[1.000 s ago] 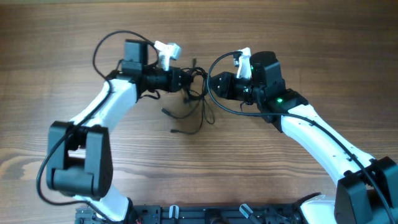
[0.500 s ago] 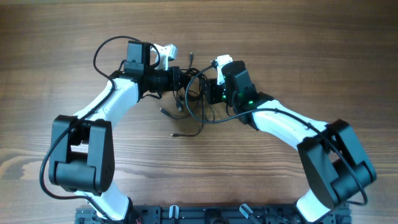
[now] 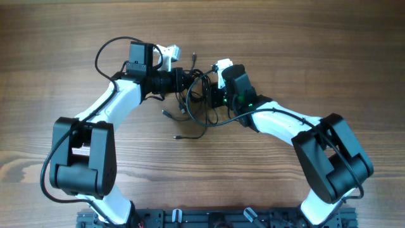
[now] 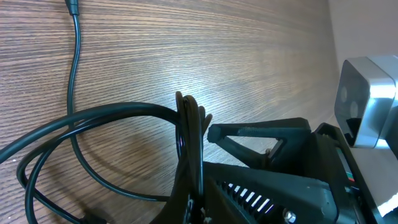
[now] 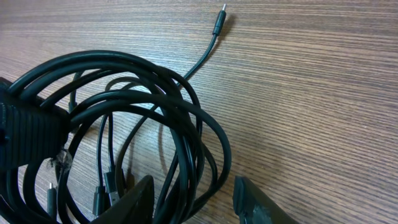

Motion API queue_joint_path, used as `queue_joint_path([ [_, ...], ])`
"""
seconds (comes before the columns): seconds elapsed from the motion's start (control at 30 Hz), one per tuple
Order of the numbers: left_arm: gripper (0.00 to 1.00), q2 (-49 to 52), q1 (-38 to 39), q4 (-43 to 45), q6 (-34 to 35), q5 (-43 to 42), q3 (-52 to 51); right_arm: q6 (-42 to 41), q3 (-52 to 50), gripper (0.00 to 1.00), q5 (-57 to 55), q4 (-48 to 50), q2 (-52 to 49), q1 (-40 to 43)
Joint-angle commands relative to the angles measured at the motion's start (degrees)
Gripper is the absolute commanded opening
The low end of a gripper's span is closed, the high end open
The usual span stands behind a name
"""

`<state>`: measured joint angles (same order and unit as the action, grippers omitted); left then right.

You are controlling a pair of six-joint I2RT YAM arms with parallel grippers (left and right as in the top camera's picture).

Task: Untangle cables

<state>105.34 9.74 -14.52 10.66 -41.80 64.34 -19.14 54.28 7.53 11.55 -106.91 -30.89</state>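
Note:
The cables [image 3: 197, 106] are a tangle of thin black cords in the middle of the wooden table, with loose plug ends [image 3: 168, 114] trailing toward the front left. My left gripper [image 3: 185, 81] is shut on a bunch of the cords at the tangle's left side; in the left wrist view the cords [image 4: 93, 115] run up between its jaws [image 4: 196, 140]. My right gripper [image 3: 212, 95] is open at the tangle's right side. In the right wrist view its two fingers [image 5: 193, 200] straddle several looped cords [image 5: 155, 87] without closing on them. One silver-tipped plug [image 5: 217, 22] lies free beyond.
Both arms reach in from the table's front edge and meet near the middle. Each wrist carries its own thicker black cable [image 3: 104, 47]. A black rail [image 3: 190, 218] runs along the front edge. Bare wood [image 3: 329, 50] surrounds the tangle.
My right arm has swung left into the tangle and its open fingers now sit around the cords. The tangle has bunched and slackened. My left gripper keeps its hold, hardly moved.

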Motion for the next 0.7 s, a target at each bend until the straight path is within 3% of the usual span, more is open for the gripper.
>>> queue_joint_path([
  [0.0,0.05,0.44,-0.26,0.11,0.33,-0.09,0.04,0.96,0.57,0.40,-3.69,0.44,-1.64,-0.24],
  [0.5,0.04,0.44,-0.26,-0.04,1.36,-0.09,0.04,-0.52,0.57,0.42,-3.65,0.52,-1.81,-0.28],
  [0.67,0.04,0.44,0.46,-0.04,3.19,0.13,0.04,-0.59,0.57,0.34,-3.65,1.99,-4.28,-0.44],
])
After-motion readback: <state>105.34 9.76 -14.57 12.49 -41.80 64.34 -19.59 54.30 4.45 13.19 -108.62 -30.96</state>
